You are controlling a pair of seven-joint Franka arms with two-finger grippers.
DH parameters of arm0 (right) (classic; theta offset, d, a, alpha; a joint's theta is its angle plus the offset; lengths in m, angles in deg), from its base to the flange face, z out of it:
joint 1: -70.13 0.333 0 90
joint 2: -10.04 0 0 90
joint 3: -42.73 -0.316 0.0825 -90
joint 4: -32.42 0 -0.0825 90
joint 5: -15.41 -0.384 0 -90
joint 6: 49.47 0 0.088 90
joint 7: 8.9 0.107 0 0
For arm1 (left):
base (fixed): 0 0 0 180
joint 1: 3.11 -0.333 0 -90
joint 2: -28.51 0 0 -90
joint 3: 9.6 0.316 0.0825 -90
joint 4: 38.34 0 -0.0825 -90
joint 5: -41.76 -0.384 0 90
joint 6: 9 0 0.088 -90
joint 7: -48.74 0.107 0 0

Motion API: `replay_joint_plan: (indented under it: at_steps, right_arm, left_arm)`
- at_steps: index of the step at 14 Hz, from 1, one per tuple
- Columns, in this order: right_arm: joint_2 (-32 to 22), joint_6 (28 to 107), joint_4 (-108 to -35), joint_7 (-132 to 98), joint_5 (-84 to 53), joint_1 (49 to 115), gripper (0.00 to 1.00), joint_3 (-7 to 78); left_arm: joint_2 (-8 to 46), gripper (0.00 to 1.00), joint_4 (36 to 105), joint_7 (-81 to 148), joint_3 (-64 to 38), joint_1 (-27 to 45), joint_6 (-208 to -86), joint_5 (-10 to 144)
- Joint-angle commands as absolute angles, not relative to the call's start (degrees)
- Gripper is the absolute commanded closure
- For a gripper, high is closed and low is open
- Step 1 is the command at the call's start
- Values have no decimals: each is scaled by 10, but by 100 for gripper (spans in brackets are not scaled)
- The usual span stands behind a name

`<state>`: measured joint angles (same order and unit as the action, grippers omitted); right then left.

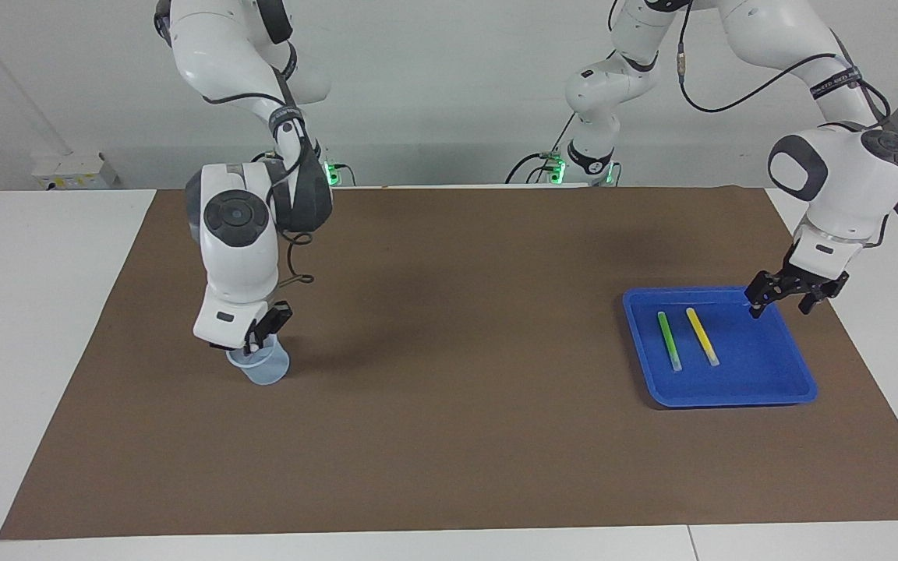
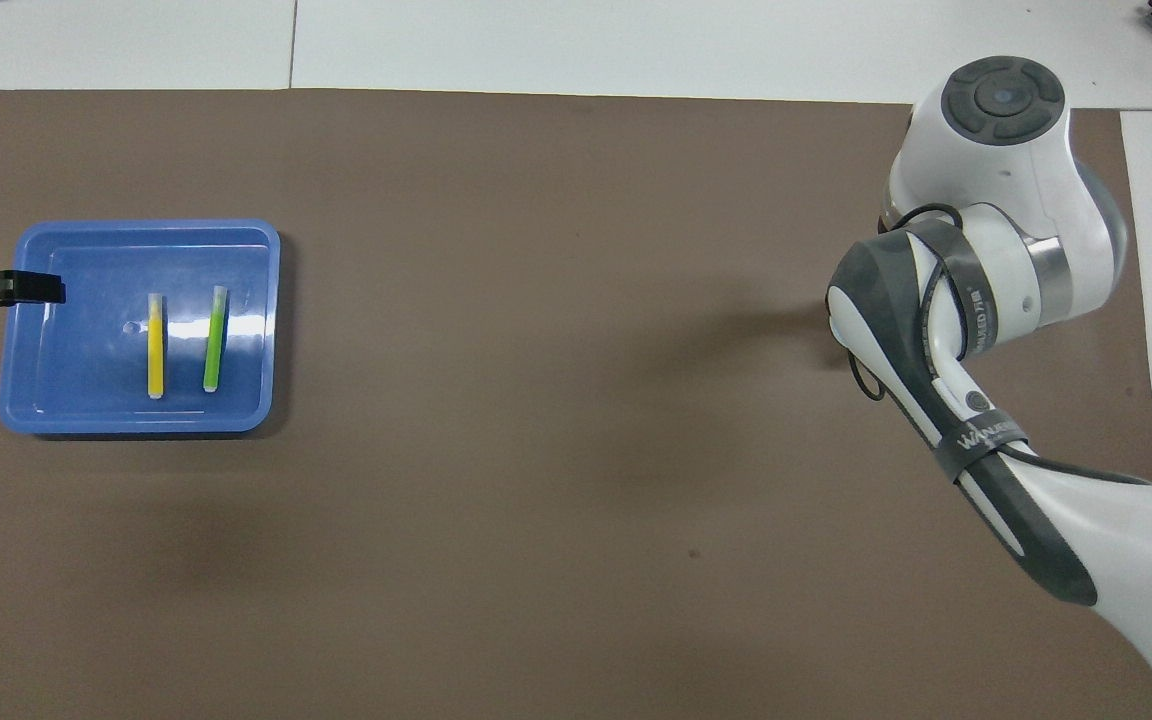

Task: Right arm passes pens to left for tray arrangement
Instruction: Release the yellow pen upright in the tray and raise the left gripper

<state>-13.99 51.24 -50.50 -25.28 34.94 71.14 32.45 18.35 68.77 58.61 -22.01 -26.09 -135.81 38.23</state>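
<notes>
The blue tray (image 1: 730, 401) (image 2: 136, 425) lies toward the left arm's end of the table. In it a green pen (image 1: 668, 340) (image 2: 215, 338) and a yellow pen (image 1: 702, 336) (image 2: 154, 346) rest side by side, apart from each other. My left gripper (image 1: 783, 300) (image 2: 46, 289) hangs open and empty over the tray's rim, at the corner nearest the left arm's base. My right gripper (image 1: 259, 345) points down into the mouth of a small translucent cup (image 1: 266, 368), fingertips nearly shut. What they hold, if anything, is hidden. In the overhead view the right wrist hides both the gripper and the cup.
A brown mat (image 1: 449, 436) (image 2: 536, 300) covers most of the white table (image 1: 28, 312). A cable loop (image 1: 301, 279) hangs off the right wrist.
</notes>
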Motion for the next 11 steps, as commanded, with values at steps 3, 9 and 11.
replay_joint_plan:
  at_steps: [3,9,11]
  right_arm:
    - [-119,434,-448,-275,358,706,100,306]
    - [-69,416,-446,-237,297,713,100,285]
    - [-58,424,-446,-166,261,712,100,285]
  left_arm:
    - [180,0,610,448,-223,-262,-1229,400]
    - [193,0,638,325,-225,-264,-1197,467]
    - [196,0,639,285,-225,-263,-1178,507]
